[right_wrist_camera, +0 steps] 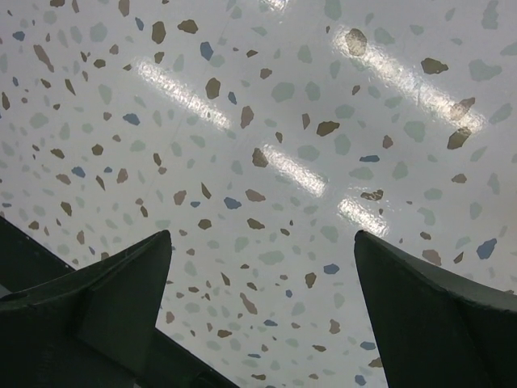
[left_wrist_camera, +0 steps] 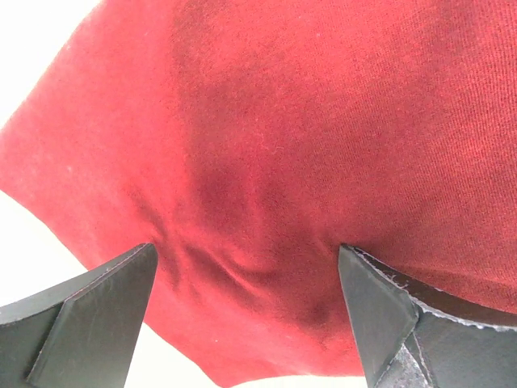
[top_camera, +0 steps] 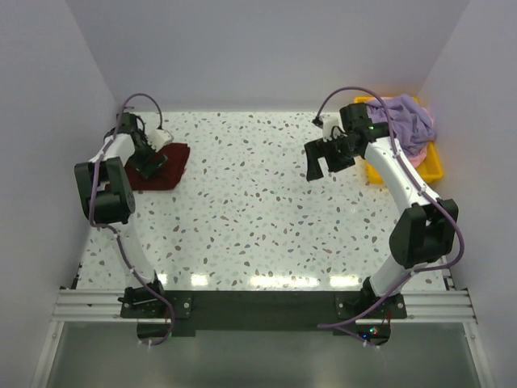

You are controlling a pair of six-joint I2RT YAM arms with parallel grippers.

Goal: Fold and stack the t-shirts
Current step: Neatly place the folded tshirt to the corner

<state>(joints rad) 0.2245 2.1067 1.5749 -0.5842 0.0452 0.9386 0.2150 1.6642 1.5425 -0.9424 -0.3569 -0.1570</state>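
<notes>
The dark maroon t-shirt (top_camera: 166, 166) lies folded at the far left of the table. My left gripper (top_camera: 150, 167) is open and presses down on it; in the left wrist view the red cloth (left_wrist_camera: 275, 145) fills the frame and dents between the spread fingers (left_wrist_camera: 97, 315). The lavender t-shirt (top_camera: 404, 120) and the pale pink t-shirt (top_camera: 418, 153) lie heaped in the yellow tray (top_camera: 432, 166) at the far right. My right gripper (top_camera: 327, 166) is open and empty, hanging above bare table (right_wrist_camera: 266, 162) to the left of the tray.
White walls close in the table at the back and both sides. The speckled tabletop (top_camera: 258, 210) stretches between the two arms. The arm bases stand on a black rail (top_camera: 258, 305) at the near edge.
</notes>
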